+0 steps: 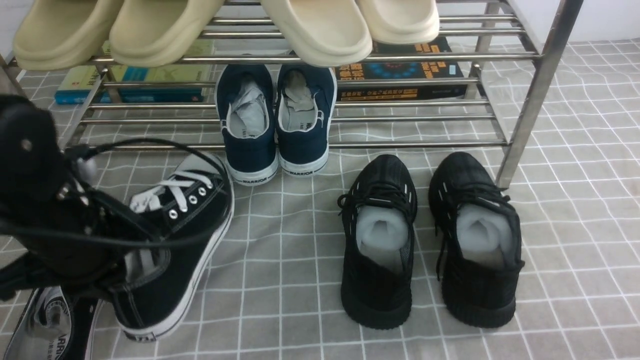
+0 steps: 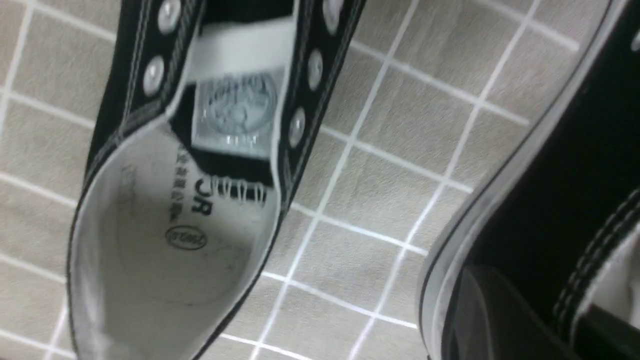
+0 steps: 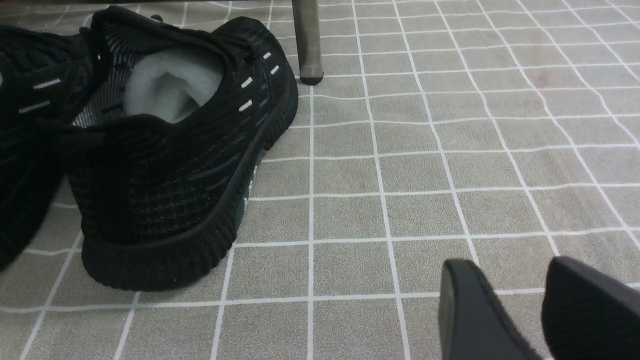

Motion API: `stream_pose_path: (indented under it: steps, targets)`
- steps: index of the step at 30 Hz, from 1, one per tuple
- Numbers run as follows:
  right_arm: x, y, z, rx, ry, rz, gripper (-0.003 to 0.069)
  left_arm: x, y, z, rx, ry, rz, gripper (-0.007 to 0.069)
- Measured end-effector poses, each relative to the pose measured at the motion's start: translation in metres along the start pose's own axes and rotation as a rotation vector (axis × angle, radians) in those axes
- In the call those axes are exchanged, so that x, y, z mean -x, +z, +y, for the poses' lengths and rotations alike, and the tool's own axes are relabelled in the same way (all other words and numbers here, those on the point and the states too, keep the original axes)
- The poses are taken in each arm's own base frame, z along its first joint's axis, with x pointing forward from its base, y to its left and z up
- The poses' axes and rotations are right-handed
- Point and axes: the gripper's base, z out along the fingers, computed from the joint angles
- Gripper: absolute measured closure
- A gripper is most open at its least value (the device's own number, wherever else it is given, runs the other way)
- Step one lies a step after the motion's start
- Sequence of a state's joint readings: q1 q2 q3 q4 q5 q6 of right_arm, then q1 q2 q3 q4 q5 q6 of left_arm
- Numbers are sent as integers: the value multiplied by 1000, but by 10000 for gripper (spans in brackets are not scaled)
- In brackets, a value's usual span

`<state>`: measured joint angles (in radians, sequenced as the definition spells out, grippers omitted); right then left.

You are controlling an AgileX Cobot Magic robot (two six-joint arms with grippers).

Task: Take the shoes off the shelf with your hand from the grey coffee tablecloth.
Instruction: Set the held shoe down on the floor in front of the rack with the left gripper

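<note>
My left gripper (image 1: pixel 117 272), black with a thin cable looping over it, is shut on the heel-side wall of one black canvas sneaker (image 1: pixel 185 235) with white laces and holds it tilted over the grey grid tablecloth (image 1: pixel 280 280). In the left wrist view one of the fingers (image 2: pixel 480 320) lies on the outside of this sneaker (image 2: pixel 565 165) and the other inside its collar. The second sneaker (image 1: pixel 50 325) of the pair lies on the cloth at the front left, also seen from above in the left wrist view (image 2: pixel 175 225). The steel shelf (image 1: pixel 400 145) stands behind. My right gripper (image 3: pixel 510 280) is open and empty over the cloth.
A navy white-soled pair (image 1: pixel 277 125) sits on the shelf's lowest bars. An all-black knit pair (image 1: pixel 430 240) stands on the cloth at centre right, near my right gripper (image 3: pixel 165 150). Beige slippers (image 1: pixel 320 25) fill the upper tier. Books (image 1: pixel 400 70) lie behind. A shelf leg (image 3: pixel 307 45) stands beyond the knit shoes.
</note>
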<state>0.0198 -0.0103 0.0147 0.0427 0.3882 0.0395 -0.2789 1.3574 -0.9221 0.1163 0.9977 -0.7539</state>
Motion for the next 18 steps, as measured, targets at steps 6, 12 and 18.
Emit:
stream_pose_path:
  steps: [6,12,18]
  targets:
    - [0,0,0,0,0,0,420,-5,-1,-3,62,-2,-30,603]
    - [0,0,0,0,0,0,420,-20,18,9,130,-22,18,603]
    - [0,0,0,0,0,0,420,-28,30,13,126,-47,23,599]
